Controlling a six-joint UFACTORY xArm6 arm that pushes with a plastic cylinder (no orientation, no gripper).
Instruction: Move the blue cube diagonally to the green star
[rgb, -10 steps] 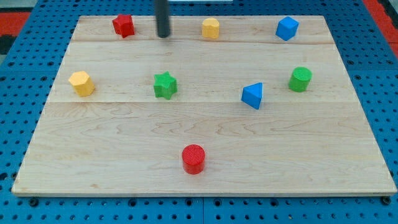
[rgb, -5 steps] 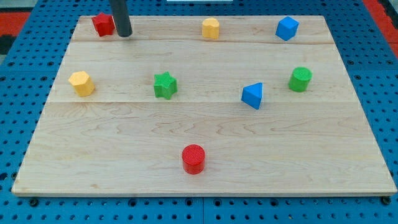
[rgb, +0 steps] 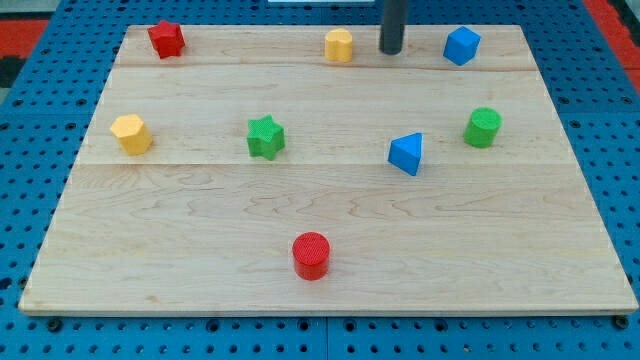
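Note:
The blue cube (rgb: 462, 45) sits near the view's top right of the wooden board (rgb: 330, 290). The green star (rgb: 265, 137) lies left of the board's middle. My tip (rgb: 390, 51) rests on the board at the view's top, between the yellow block (rgb: 339, 45) on its left and the blue cube on its right. It stands apart from both, about a block's width left of the cube.
A red block (rgb: 165, 39) sits at the view's top left. A yellow block (rgb: 131, 133) lies at the left edge. A blue triangular block (rgb: 406, 153) and a green cylinder (rgb: 483, 127) lie at the right. A red cylinder (rgb: 311, 255) stands near the bottom.
My tip went left, pushed the red block a little to the left, then swung far right to between the yellow block and the blue cube. The other blocks have not moved.

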